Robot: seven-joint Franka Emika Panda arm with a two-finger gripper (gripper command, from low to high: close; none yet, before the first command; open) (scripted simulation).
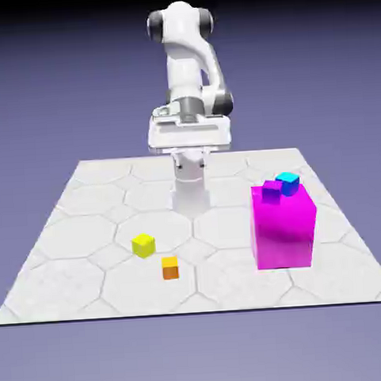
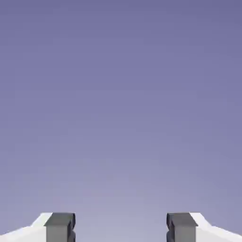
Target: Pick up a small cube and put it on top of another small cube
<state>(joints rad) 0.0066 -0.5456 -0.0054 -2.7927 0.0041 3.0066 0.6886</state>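
Exterior view, left to right. Pale tabletop [image 1: 63,265], marked with a large pattern of many-sided outlines, blue-violet beyond it.

Yellow cube [image 1: 143,246] first, on the tabletop left of the middle, one corner turned toward the camera. Small orange cube [image 1: 171,269] just beside it, a little to the right and nearer the camera, the two apart; its top brighter than its front.

White arm [image 1: 183,63] next, dark at the joints, standing at the far side. Claw [image 1: 190,163] pointing outward over the tabletop, well apart from every cube. Fingers spread apart, nothing between them.

Right side: big magenta block [image 1: 282,232], upright, by far the largest piece here. Small purple cube [image 1: 271,192] up at its top, toward the left. Small blue cube [image 1: 288,183] also up there, right of the purple one and farther back, partly hidden by it. Cannot tell whether those two touch.

Hand view: grey fingertips [image 2: 59,227] at the bottom edge, left and right, wide gap; plain blue-violet fills the rest.
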